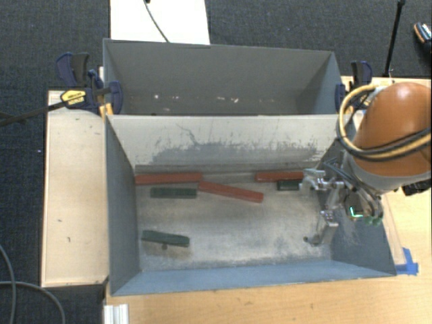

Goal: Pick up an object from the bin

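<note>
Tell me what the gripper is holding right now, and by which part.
Nothing, as far as the view shows: the gripper hangs over bare bin floor at the right, apart from the nearest red bar.

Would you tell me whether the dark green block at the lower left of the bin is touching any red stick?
No, the dark green block lies alone, well apart from the red sticks.
</note>
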Robot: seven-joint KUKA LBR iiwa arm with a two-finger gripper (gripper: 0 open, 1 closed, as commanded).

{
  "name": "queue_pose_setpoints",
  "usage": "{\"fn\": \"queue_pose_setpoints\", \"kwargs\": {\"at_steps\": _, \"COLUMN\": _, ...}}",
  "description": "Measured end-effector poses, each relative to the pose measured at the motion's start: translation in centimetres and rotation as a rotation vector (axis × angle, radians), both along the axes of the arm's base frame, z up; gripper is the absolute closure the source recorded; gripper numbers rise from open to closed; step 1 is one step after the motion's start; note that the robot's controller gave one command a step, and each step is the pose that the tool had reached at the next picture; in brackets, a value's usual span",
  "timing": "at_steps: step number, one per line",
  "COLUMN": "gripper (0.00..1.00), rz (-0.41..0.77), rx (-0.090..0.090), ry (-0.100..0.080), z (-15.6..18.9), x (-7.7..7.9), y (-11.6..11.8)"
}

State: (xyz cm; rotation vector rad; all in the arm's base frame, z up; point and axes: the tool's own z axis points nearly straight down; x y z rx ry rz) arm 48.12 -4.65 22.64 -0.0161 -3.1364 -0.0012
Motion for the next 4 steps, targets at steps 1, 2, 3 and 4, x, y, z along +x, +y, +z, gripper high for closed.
{"fn": "queue_pose_setpoints", "kwargs": {"at_steps": 1, "gripper": 0.0, "rz": 0.023, "rx": 0.001, "ry": -0.007, "z": -9.6, "x": 7.6, "y": 2.4}}
{"fn": "queue_pose_setpoints", "kwargs": {"at_steps": 2, "gripper": 0.0, "rz": 0.219, "rx": 0.002, "ry": -0.007, "z": -15.7, "x": 10.3, "y": 6.9}}
{"fn": "queue_pose_setpoints", "kwargs": {"at_steps": 3, "gripper": 1.0, "rz": 0.218, "rx": 0.0, "ry": -0.01, "z": -15.5, "x": 10.4, "y": 6.8}}
{"fn": "queue_pose_setpoints", "kwargs": {"at_steps": 4, "gripper": 1.0, "rz": 0.093, "rx": -0.001, "ry": -0.017, "z": -1.1, "x": 11.2, "y": 5.7}}
